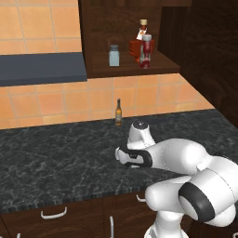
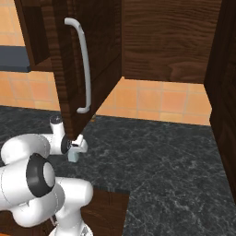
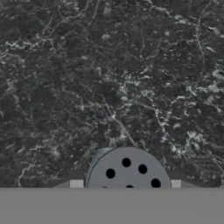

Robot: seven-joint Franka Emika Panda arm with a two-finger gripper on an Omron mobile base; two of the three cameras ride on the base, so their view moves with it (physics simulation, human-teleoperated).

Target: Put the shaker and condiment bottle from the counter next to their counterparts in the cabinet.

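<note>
The shaker (image 3: 127,171) sits directly under the gripper (image 3: 126,186), its grey holed cap filling the space between the 2 fingertips (image 3: 76,184); in the right base view it hangs as a pale block (image 2: 73,156) below the hand, just above the counter (image 2: 161,161). The gripper looks closed on it, pads against opposite flat sides just below the cap. I judge it light, rigid and smooth-walled, so a squeeze on the squarish body should hold; the cap may slip.

Ahead and well above the gripper, the cabinet (image 1: 130,28) shelf carries the twin shaker (image 1: 114,55), with the condiment bottle (image 1: 147,51) and the red flask (image 1: 137,44) to its right. Room beside the twin looks free. The open cabinet door (image 2: 87,60) hangs close over the hand, and its lower edge is a likely snag on lifting. A brown bottle (image 1: 118,112) stands farther back.
</note>
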